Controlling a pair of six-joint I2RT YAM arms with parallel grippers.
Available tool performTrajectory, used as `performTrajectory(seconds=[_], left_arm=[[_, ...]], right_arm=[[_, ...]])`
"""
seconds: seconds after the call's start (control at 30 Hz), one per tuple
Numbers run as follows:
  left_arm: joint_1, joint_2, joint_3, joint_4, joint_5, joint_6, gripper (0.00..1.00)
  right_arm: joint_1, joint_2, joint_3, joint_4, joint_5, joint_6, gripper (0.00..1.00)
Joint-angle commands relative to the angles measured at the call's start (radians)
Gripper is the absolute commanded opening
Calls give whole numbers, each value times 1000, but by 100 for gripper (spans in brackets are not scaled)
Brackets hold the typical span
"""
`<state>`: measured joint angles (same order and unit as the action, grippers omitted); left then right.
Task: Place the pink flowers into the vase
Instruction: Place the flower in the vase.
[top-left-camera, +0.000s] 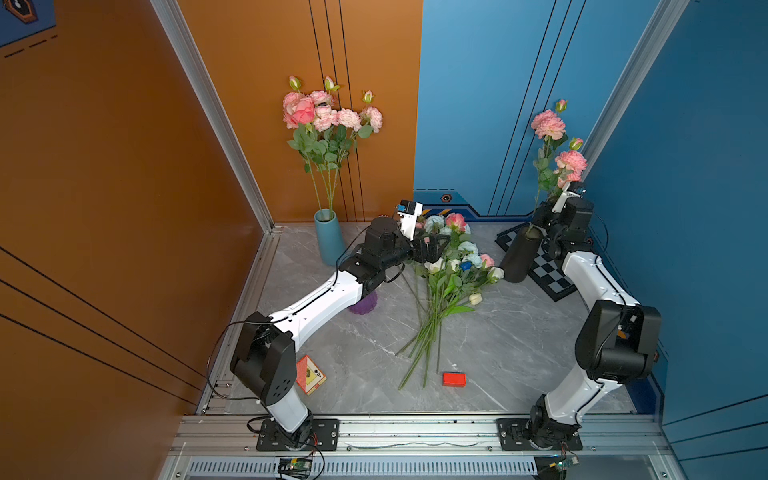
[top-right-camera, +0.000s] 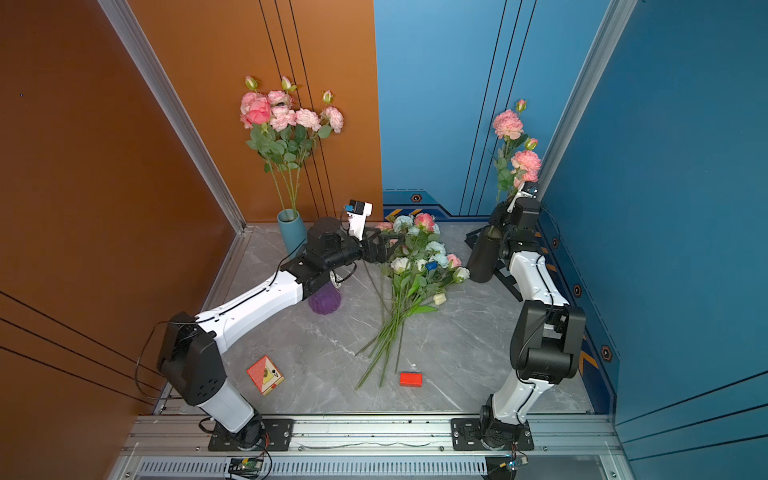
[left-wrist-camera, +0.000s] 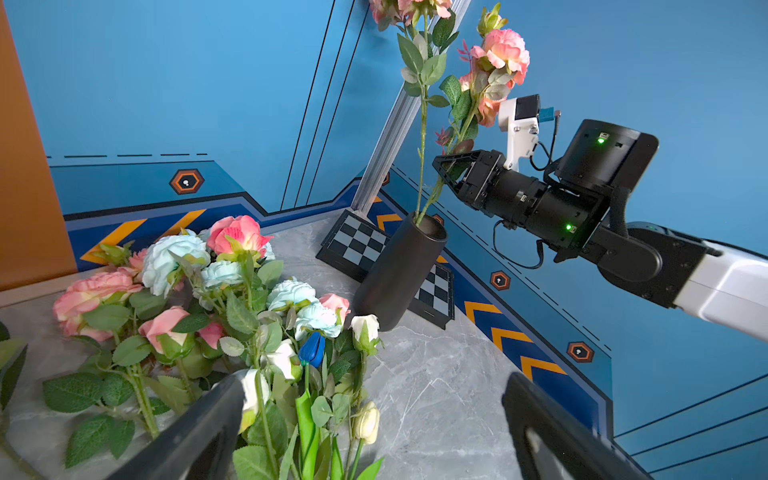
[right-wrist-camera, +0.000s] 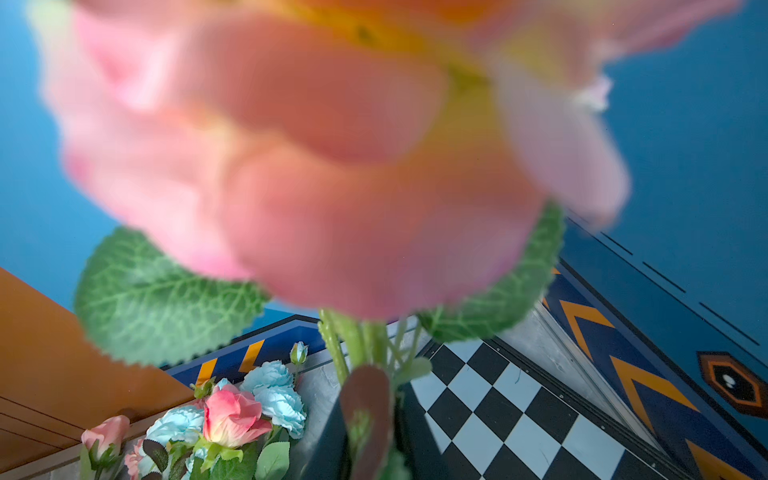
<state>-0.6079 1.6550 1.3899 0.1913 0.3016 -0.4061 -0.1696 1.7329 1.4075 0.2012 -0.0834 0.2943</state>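
While the right claw (left-wrist-camera: 446, 174) narrowly flanks their stem, ruffled pink flowers (top-left-camera: 557, 143) stand tall.

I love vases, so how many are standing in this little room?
2: a blue vase by the orange wall and a black vase beside the checkered board.

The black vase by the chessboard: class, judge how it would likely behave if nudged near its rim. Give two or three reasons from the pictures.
The black vase is tall and narrow, so it would probably tip rather than slide. The long pink flowers in it rise far above the rim, likely making it top-heavy. Its base stands flat on the table beside the chessboard.
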Motion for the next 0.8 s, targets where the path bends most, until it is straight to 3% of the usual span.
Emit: performTrajectory(seconds=[0.0, 0.53, 0.77], left_arm=[[5, 3, 53, -55, 44, -9, 99], [-35, -47, 35, -138, -48, 167, 99], [-50, -40, 38, -149, -27, 167, 99]], right_arm=[[10, 9, -6, -9, -24, 14, 21], [15, -12, -16, -14, -21, 16, 44], [16, -45, -27, -23, -7, 11, 65]])
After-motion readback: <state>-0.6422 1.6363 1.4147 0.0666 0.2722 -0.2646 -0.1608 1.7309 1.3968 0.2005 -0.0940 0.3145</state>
